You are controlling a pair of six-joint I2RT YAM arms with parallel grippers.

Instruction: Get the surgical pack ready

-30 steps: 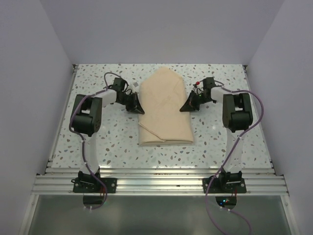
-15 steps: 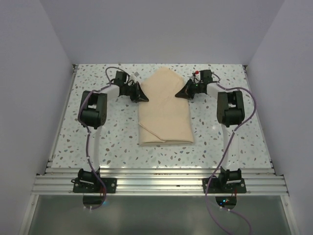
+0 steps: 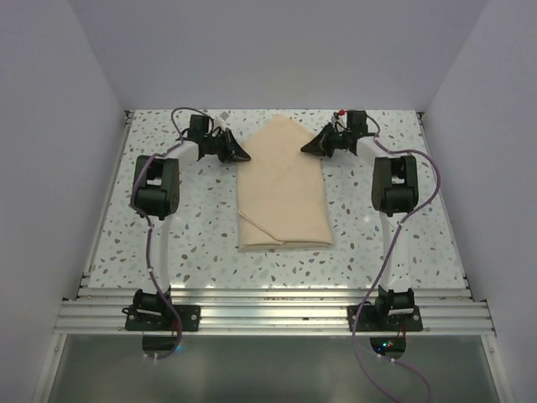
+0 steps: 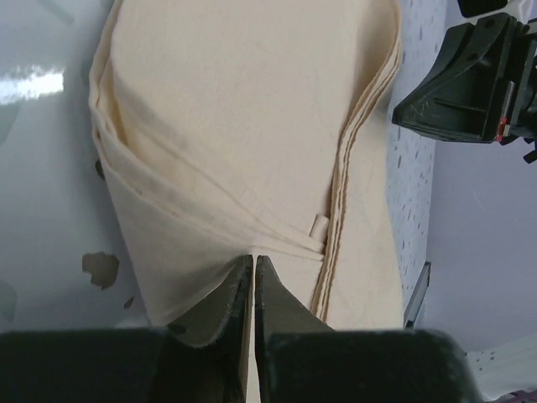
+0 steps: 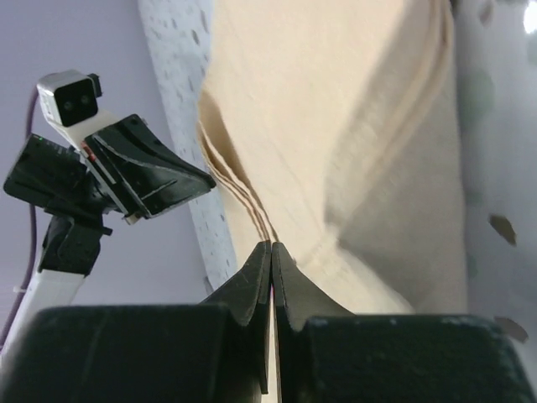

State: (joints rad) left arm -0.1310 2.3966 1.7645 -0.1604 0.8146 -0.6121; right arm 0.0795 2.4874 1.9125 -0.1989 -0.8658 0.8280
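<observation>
beside wrap sheet (image 3: 281,193) far tip | left gripper (image 3: 245,157) stretched inward, pressed together; right gripper (image 3: 305,149) mirrored, pressed together

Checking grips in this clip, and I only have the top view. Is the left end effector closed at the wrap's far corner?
Observer: In the left wrist view, the left end effector is shut to a hairline slit, with its tips over a fold of the wrap.
Operator: And the right one?
Observer: In the right wrist view, the right end effector has its fingers pressed together, at the wrap's stacked, layered edge.
</observation>
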